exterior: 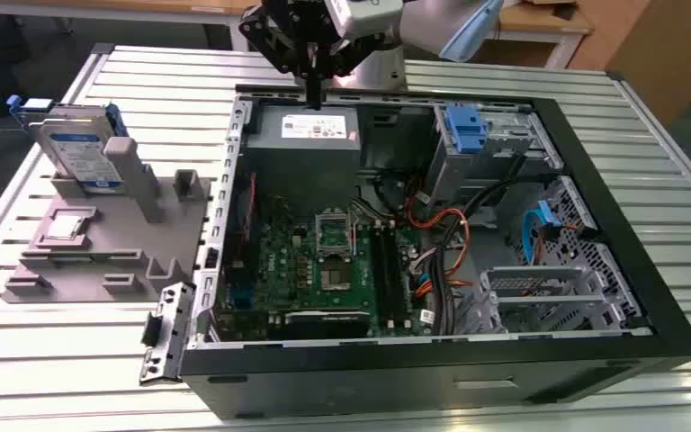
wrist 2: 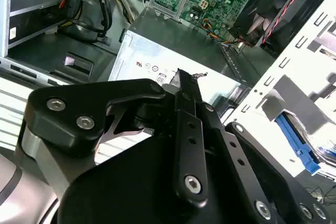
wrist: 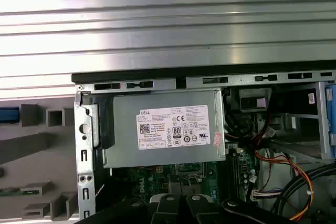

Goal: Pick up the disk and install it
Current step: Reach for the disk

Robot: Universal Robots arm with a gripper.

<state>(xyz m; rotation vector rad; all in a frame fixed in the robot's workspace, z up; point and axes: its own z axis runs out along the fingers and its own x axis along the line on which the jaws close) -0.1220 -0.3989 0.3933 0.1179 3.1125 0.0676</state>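
Observation:
The disk (exterior: 82, 148), silver-grey with a blue-and-white label and a blue bracket, stands upright on a grey fixture (exterior: 105, 234) at the exterior view's left, outside the computer case. My gripper (exterior: 313, 93) hangs over the far end of the case, its tips just above the grey power supply (exterior: 307, 126). The jaws are shut together with nothing between them. In the second wrist view the black fingers (wrist 2: 187, 124) lie pressed side by side above the power supply (wrist 2: 152, 61), and the disk's blue bracket (wrist 2: 299, 148) shows past the case wall.
The open black computer case (exterior: 633, 297) holds a green motherboard (exterior: 321, 261), cables, a drive cage (exterior: 543, 292) and an empty blue bracket (exterior: 466, 130) in a far bay. Everything rests on a slatted metal table (exterior: 69, 333). The power supply's label (wrist: 173, 128) faces up.

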